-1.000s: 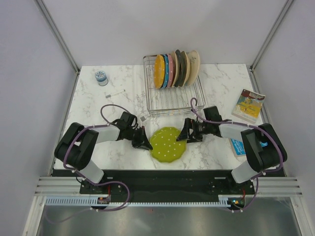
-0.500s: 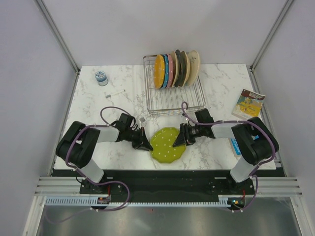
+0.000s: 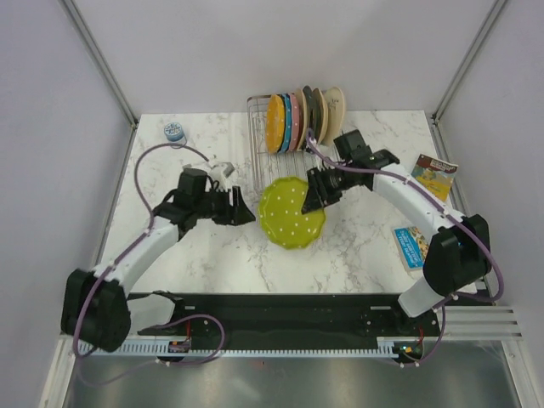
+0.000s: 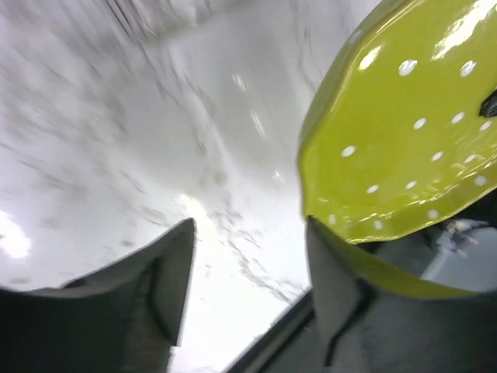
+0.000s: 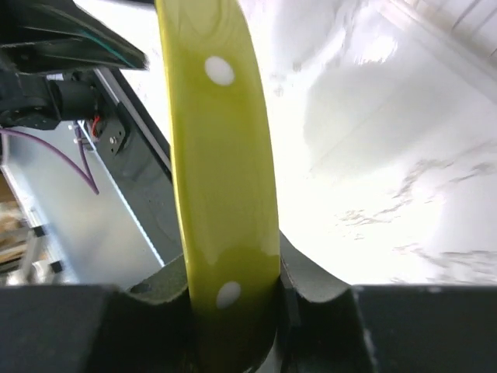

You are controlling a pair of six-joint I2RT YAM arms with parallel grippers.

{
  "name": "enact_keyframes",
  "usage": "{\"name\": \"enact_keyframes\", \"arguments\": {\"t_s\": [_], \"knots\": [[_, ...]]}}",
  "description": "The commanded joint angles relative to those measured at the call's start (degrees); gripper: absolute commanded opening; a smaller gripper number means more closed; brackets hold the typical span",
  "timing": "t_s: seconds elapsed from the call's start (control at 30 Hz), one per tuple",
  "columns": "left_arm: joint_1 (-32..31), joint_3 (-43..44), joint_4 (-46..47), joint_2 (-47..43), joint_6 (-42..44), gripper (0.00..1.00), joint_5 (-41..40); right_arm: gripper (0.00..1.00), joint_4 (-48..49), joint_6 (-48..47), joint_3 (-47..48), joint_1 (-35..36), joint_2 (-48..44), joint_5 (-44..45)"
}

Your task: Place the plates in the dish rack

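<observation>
Marble table (image 3: 212,246); right-wrist view: lime plate (image 5: 221,194) edge-on in right jaws' grip; left jaws apart, empty.

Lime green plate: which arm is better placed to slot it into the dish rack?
Right: the right claw grips the lime green plate by the dish rack; the left claw is open.

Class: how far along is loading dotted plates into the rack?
Done: orange plate, blue plate and pink plate stand in the rack. In hand: right pincer grips the green plate, held up near the rack; left pincer open, apart. Left: slotting it in.
</observation>
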Motion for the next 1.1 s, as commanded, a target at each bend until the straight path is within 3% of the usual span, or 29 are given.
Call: {"name": "enact_keyframes", "arguments": {"t_s": [0.0,0.1,0.23,0.3,0.43,0.5,0.57,0.6,0.8,1.07], "knots": [[1.9,5.2,-3.3,-14.5,13.4,0.82,-12.5,0.00,-13.3,-5.5,19.3,1.0,-0.5,0.4],[1.9,5.8,-2.2,-19.6,13.4,0.90,-21.8,0.00,-9.3,1.2,35.4,1.5,6.3,5.0],[5.2,6.3,-2.4,-21.5,12.2,0.89,-22.7,0.00,-3.3,2.8,59.8,4.5,18.0,23.4],[5.2,6.5,-3.0,-22.3,12.7,0.89,-22.6,0.00,0.7,4.7,63.5,5.9,21.9,30.0],[5.5,6.3,-3.0,-23.8,12.3,0.89,-22.3,0.00,21.1,5.1,56.0,9.2,21.9,49.4],[6.2,6.0,-2.8,-24.3,11.2,0.88,-20.7,0.00,29.9,4.9,52.8,12.5,22.2,63.8],[8.0,5.6,-2.4,-24.3,8.8,0.88,-19.9,0.00,33.4,3.3,52.3,16.1,23.9,78.2],[8.5,5.3,-2.2,-24.2,8.2,0.88,-18.6,0.00,36.8,2.6,52.3,17.1,25.8,81.0],[11.7,2.3,0.3,-24.4,4.0,0.87,-15.1,0.00,46.9,-2.9,54.5,19.3,32.1,87.0],[12.8,1.6,0.6,-24.4,2.0,0.87,-13.5,0.00,51.5,-6.8,57.4,20.0,38.5,93.5]]}}
